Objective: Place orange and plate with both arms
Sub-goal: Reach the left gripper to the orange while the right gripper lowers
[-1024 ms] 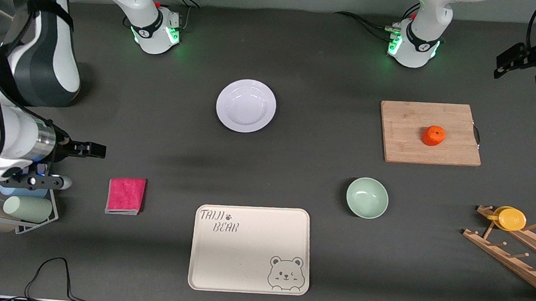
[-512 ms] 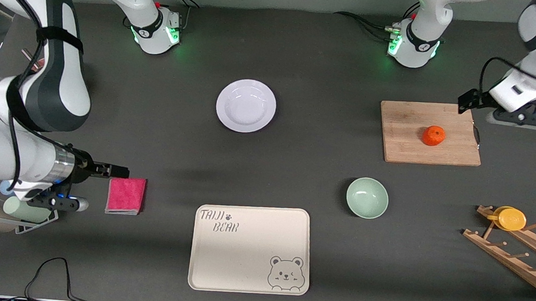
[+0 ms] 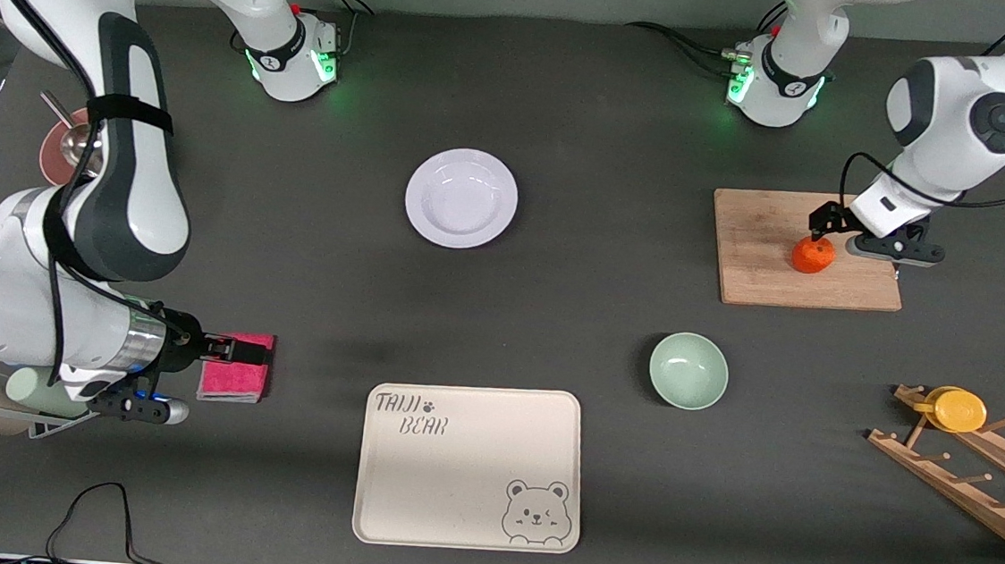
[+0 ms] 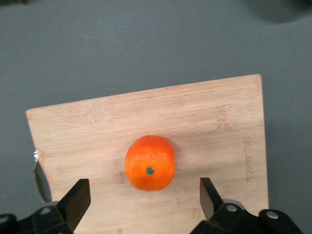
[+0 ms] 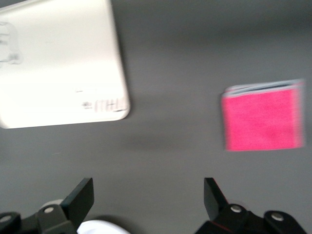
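Two tools, both spread wide: left tool (image 4: 141, 202) hangs over the orange (image 4: 149, 163); center it, descend straight. Right tool (image 3: 239, 350), over the cloth (image 3: 235, 375), should head toward 1 o'clock for the plate (image 3: 461, 198).

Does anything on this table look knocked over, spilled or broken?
Nothing stands out. The orange sits whole on the wooden cutting board, under the open left gripper. The plate, green bowl and bear tray lie flat and unspilled. The open right gripper is over the folded pink cloth.
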### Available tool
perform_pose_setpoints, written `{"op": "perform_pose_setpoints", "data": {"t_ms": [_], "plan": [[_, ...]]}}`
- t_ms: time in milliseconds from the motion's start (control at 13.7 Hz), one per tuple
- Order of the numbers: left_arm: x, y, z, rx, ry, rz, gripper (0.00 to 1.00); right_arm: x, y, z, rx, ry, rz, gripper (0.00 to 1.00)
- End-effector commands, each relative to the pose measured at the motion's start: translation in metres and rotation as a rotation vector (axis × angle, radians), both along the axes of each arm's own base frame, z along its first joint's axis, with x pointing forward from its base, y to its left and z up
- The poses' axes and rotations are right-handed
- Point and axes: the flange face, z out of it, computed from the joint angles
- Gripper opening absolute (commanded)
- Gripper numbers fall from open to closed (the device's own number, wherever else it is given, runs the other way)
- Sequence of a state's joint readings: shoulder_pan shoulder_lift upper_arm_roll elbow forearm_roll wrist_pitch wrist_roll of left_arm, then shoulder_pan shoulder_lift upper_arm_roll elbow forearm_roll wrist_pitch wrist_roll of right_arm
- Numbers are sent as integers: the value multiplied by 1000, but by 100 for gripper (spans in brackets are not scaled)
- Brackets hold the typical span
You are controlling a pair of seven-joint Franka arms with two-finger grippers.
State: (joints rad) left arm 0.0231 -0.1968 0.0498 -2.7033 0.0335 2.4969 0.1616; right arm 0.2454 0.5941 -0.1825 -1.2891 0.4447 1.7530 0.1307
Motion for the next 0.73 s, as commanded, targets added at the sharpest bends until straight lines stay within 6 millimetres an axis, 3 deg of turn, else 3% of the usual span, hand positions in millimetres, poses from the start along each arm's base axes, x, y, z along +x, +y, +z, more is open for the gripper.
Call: {"op": "perform_pose_setpoints", "data": {"t_ms": [0, 146, 220, 366, 512, 659], "plan": [[-2, 4, -31, 17, 2, -32, 100, -9, -9, -25, 191, 91, -127, 100], [-3, 13, -50, 23, 8, -23, 100, -21, -19, -22, 261, 118, -162, 100], [-4, 13, -59, 22, 9, -23, 100, -31, -18, -13, 288, 104, -131, 100], [-5, 13, -70, 22, 11, -24, 100, -59, -22, -17, 415, 117, -127, 100], [-6, 11, -77, 21, 17, -27, 100, -93, -42, -38, 554, 108, -136, 100], [-7, 9, -88, 20, 25, -36, 100, -113, -57, -64, 654, 106, -124, 100]]}}
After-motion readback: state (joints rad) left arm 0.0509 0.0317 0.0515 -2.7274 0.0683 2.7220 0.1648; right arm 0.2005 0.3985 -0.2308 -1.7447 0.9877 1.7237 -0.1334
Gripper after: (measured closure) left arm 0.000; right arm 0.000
